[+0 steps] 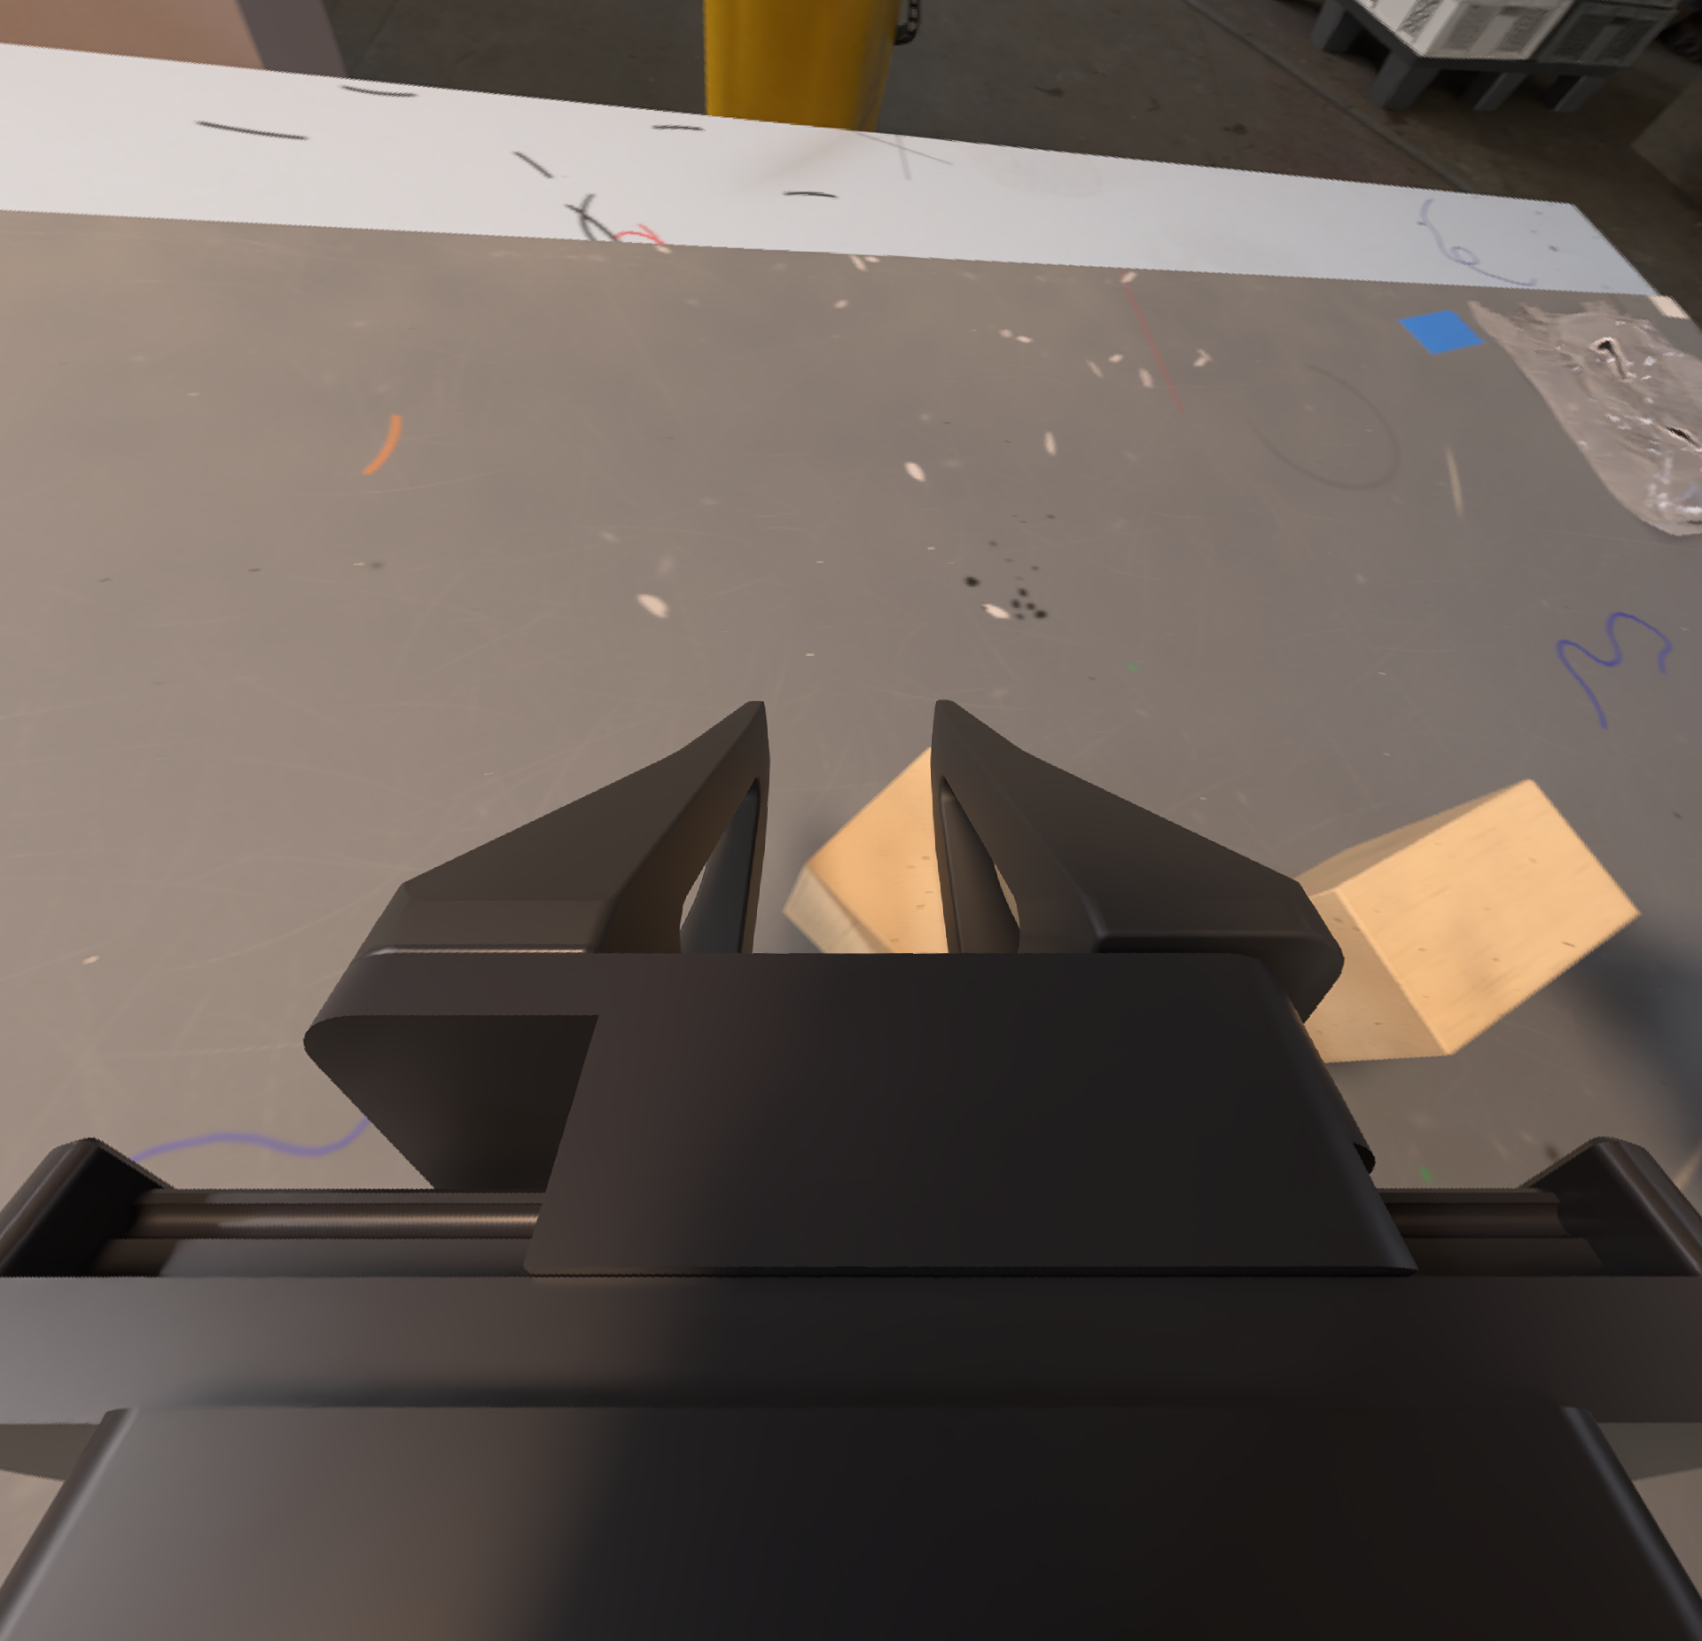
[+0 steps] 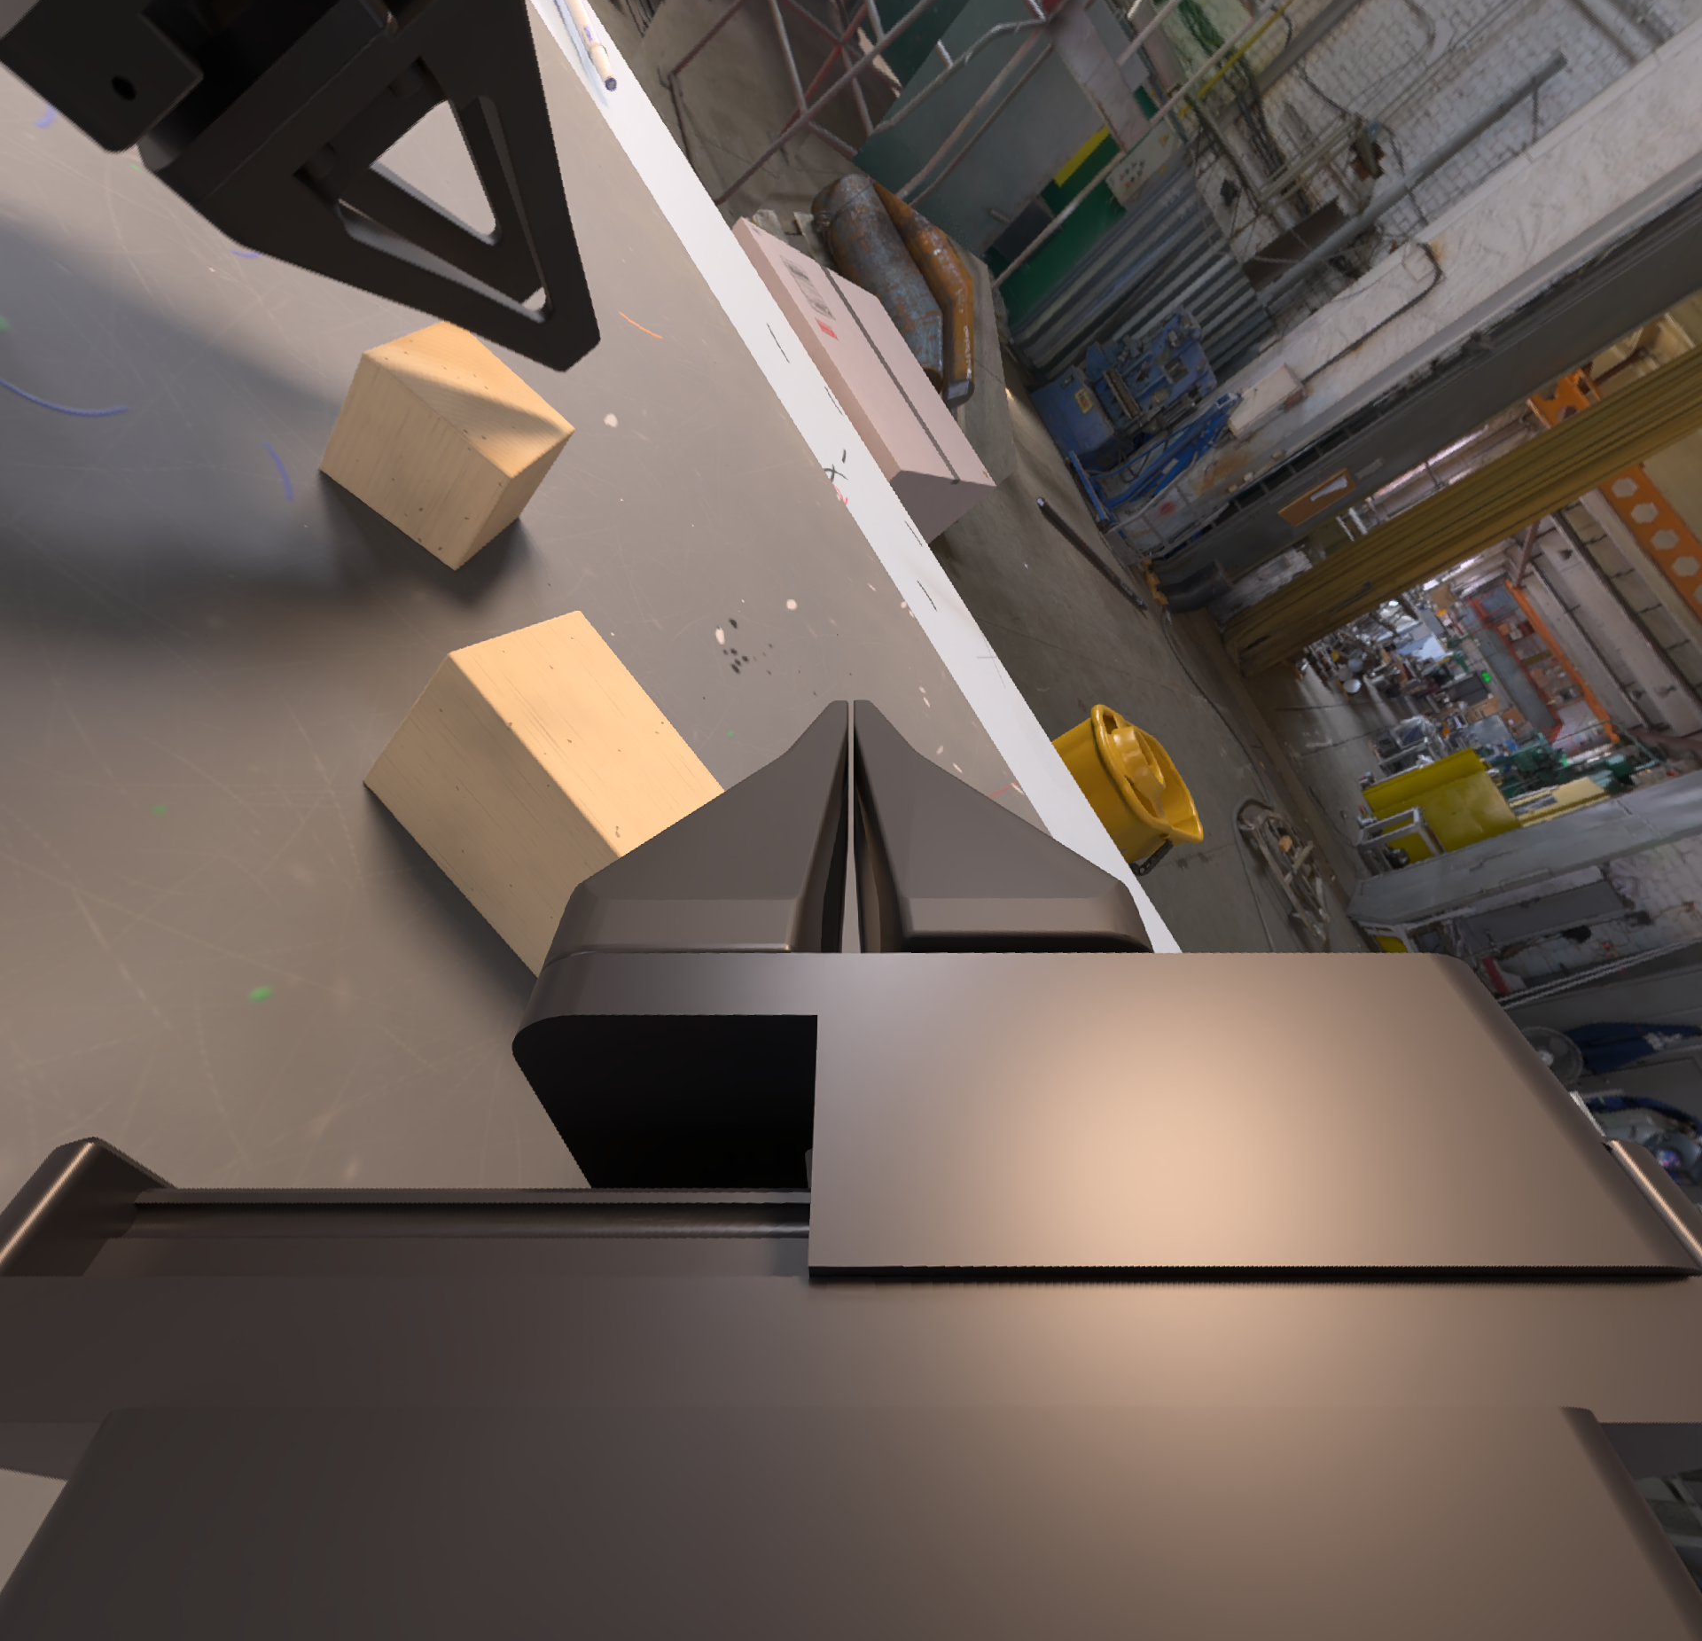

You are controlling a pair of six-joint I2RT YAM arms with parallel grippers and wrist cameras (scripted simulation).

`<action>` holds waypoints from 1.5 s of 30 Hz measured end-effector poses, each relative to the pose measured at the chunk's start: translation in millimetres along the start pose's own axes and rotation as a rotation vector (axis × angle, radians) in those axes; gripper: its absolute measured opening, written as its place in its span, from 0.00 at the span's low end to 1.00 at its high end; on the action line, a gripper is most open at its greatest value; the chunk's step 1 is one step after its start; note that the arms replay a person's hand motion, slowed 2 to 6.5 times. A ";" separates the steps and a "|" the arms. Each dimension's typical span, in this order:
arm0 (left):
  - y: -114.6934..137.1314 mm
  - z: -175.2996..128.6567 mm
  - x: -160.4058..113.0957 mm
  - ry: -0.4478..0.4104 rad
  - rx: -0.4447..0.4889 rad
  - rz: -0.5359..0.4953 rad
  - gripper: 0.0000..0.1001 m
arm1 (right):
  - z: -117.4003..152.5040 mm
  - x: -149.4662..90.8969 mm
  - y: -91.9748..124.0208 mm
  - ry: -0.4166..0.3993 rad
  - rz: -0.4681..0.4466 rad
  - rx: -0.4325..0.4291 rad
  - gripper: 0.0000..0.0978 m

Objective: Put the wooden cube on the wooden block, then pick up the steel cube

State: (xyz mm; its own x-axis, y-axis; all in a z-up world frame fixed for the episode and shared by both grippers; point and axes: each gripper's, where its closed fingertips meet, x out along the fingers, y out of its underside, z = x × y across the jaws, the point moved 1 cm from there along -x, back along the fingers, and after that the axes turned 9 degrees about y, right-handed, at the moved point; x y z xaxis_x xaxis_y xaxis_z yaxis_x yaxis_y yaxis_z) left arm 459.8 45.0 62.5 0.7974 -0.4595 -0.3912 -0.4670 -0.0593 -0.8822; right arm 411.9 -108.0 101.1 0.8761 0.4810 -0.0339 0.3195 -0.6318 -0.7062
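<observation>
I take the grey table as my landmark. It fills much of the left wrist view and the left part of the right one, scratched and flecked with paint, with a white strip along its far edge. Beyond that edge a yellow bin stands on the floor.

On the table lie two pale wooden pieces, near each other but apart. In the right wrist view the longer one, the wooden block, lies nearer my right gripper, its lower corner cut off by that gripper's body. The smaller wooden cube sits farther along the table, just under the left gripper, which hangs above it without clear contact.

The left gripper has its jaws parted by a moderate gap and grips nothing. In the left wrist view the wooden cube shows through that gap, below and behind the fingertips, half covered by the right-hand finger. The wooden block lies off to the right of the jaws, partly behind the gripper body.

The right gripper's jaws are pressed together, only a thin seam between them, with nothing in them.

I cannot make out any steel cube in either view. A blue square patch and a crumpled clear plastic bag lie at the table's far right.
</observation>
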 end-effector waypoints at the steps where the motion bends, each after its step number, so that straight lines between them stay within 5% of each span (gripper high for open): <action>1: -0.6 4.9 -2.0 -0.015 -0.001 0.000 0.30 | 0.6 -0.4 -0.9 -0.003 -0.007 -0.004 0.01; 19: 0.5 38.3 -18.3 -0.040 -0.015 0.013 0.29 | 11.4 -11.5 -16.6 -0.027 -0.145 -0.081 0.01; 31: -2.5 26.9 -17.0 0.096 0.038 0.021 0.31 | -4.0 -10.6 2.3 -0.042 -0.112 0.039 0.01; 38: -7.8 22.5 -18.9 0.124 0.138 -0.008 0.31 | -15.5 -5.7 13.1 -0.041 -0.072 0.136 0.01; 45: 3.5 2.6 -15.6 0.235 0.299 0.079 0.34 | -19.5 -0.1 22.2 -0.047 -0.038 0.163 0.01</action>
State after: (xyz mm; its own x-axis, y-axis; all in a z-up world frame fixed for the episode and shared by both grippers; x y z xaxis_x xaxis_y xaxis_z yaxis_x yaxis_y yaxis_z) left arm 446.7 54.3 64.8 0.6382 -0.6445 -0.4210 -0.3638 0.2294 -0.9028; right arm 425.9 -133.9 99.1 0.8452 0.5332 -0.0356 0.2858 -0.5073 -0.8130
